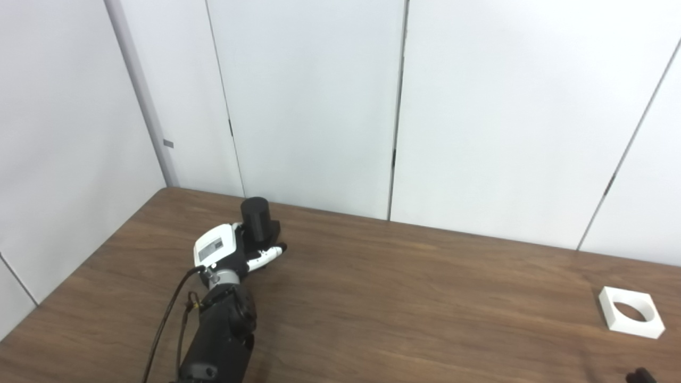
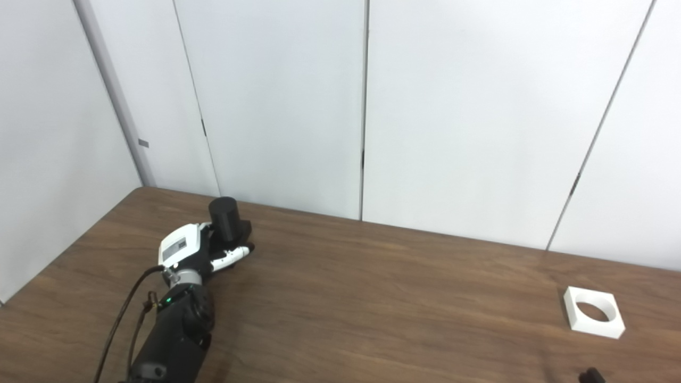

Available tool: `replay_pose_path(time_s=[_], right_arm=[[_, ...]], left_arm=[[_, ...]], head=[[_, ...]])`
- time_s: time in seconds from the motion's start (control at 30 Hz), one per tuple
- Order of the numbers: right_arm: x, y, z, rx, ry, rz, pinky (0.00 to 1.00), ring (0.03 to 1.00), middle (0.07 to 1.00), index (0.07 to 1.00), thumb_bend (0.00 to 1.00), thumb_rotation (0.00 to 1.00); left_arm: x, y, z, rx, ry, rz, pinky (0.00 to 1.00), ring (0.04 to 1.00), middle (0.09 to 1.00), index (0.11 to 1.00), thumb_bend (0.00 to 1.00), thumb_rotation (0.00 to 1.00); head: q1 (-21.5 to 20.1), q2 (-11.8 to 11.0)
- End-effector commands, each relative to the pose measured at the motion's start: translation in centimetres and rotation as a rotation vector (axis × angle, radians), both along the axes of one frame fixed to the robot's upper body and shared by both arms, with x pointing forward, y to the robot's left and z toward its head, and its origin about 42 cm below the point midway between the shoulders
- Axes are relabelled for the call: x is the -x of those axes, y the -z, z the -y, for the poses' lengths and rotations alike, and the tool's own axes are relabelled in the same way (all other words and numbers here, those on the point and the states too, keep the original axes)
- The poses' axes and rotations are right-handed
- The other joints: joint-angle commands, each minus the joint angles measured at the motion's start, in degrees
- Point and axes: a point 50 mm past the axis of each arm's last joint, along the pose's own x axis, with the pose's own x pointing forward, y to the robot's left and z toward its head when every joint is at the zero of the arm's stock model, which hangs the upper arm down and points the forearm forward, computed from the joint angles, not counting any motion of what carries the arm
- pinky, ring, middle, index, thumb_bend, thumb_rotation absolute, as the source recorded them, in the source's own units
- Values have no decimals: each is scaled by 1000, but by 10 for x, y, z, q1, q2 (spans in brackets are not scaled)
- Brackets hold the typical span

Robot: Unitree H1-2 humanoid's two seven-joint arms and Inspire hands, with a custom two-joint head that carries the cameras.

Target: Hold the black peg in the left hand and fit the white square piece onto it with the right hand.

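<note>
Soft, even light is filling both views, leaving the pale wall panels slightly washed out. The brown wood-grain counter is showing a dull sheen and only faint shadows. Everything is looking a little soft, with no strong glare or edge bending.

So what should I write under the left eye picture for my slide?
Left hand is open at the black peg; the white square waits far across the table.

One black peg — one white square piece
</note>
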Motion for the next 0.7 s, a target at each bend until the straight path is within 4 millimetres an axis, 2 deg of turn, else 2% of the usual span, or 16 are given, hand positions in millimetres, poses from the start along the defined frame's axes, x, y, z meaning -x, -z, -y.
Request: replay_pose_path(time_s=[0.0,0.33,0.5,0.67], right_arm=[[3,9,-20,-79,8,-23,900,981,959,949,716,958],[5,8,-20,-73,7,-22,921,988,959,954,684,944],[6,7,-20,-73,-3,-21,941,992,962,958,683,941],[6,7,-19,-72,-2,-18,938,989,956,963,675,951]], left_arm=[[-18,-25,0,-38,1,53,960,959,931,848,849,711],[-26,-25,0,-101,-5,-16,974,966,952,895,847,682],[-24,-21,-4,-163,-13,-35,955,961,946,872,855,663],[-21,-19,-10,-254,-39,-58,997,986,964,876,836,642]], head=[[1,1],[0,5],[2,7],[4,9]])
